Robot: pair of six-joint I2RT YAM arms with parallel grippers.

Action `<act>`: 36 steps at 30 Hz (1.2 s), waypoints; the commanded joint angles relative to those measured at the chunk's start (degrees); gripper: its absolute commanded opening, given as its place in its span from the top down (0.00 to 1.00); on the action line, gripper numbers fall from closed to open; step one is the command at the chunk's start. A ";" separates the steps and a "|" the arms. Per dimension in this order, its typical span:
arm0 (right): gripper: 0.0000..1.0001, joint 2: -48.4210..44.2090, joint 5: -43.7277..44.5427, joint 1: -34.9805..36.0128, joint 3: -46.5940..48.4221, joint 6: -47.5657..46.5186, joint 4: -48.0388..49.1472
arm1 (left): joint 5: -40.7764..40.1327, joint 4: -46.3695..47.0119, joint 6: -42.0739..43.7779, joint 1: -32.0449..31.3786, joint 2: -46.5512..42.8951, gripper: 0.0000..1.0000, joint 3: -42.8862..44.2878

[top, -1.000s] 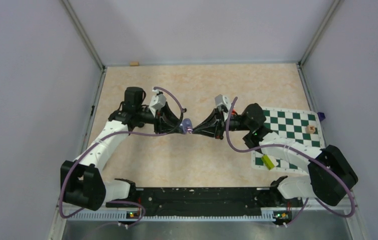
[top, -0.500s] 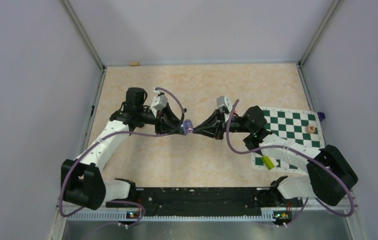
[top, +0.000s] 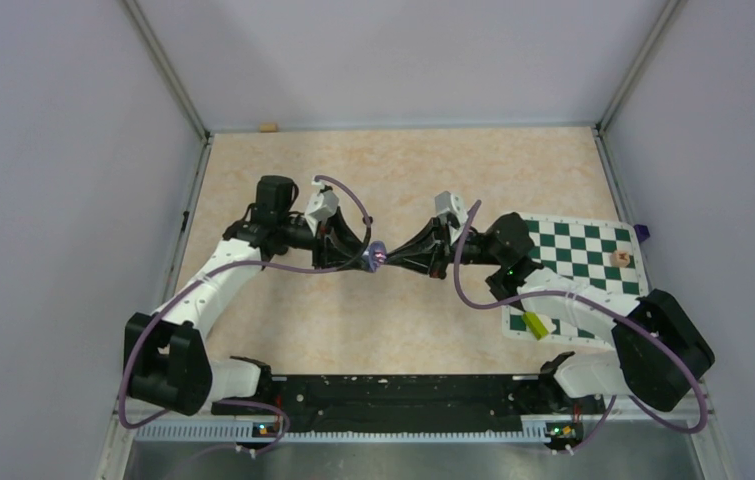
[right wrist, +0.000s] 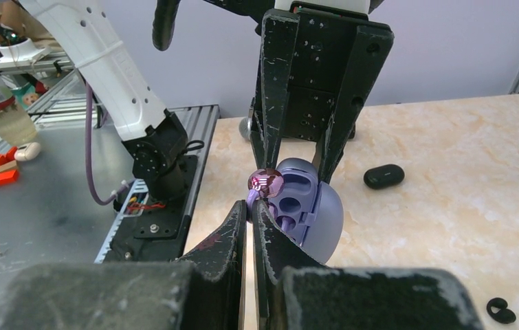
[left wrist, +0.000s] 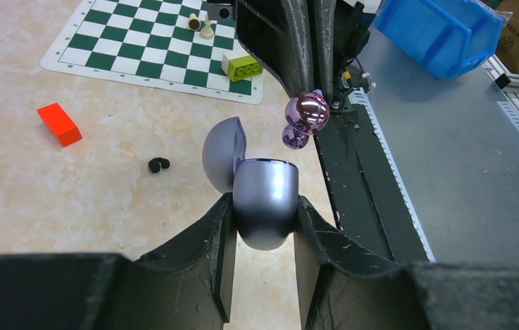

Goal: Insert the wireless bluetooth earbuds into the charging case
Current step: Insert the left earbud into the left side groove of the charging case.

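Holding the charging case (left wrist: 263, 180) up off the table looks like the whole trick. The left gripper (left wrist: 264, 218) is clamped on the lilac case body, one finger on each side. The lid (left wrist: 221, 152) is flipped back and the open face is turned toward the other arm. That way the sockets face the incoming bud instead of the ceiling. It also means the case can't skate around on the marble-look tabletop (left wrist: 105, 206) when something gets pushed into it.

The right gripper (right wrist: 251, 206) is pinched tight on one shiny purple earbud (right wrist: 265, 182). It grips the lower end, so the rounded head sticks out past the fingertips. In the right wrist view the bud sits right at the upper left rim of the case's open face, just beside the sockets. Hard to tell if it's actually touching the rim, but it isn't seated.

One black earbud (left wrist: 159, 164) lies loose on the table not far from the red block (left wrist: 58, 124). A closed black case (right wrist: 383, 176) sits further back. The other buds can't be picked out.

Best guess is the arms are lining the purple bud up with its well, so the task isn't far along. The push will need the bud's angle to match the socket. Pinched that narrowly, it could twist or pop out if it catches the rim.
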 commanded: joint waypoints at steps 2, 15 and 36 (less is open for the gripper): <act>0.97 0.60 0.36 0.87 -0.45 0.23 3.28 | 0.97 1.74 -0.10 -0.48 0.16 1.00 -0.06; 0.97 1.68 1.20 1.45 -0.52 -0.43 2.93 | 1.18 1.74 -0.41 -0.75 -0.01 1.00 0.05; 0.97 2.43 3.56 1.89 -0.81 -0.55 2.94 | 1.21 1.75 -0.66 -1.04 -0.28 1.00 0.05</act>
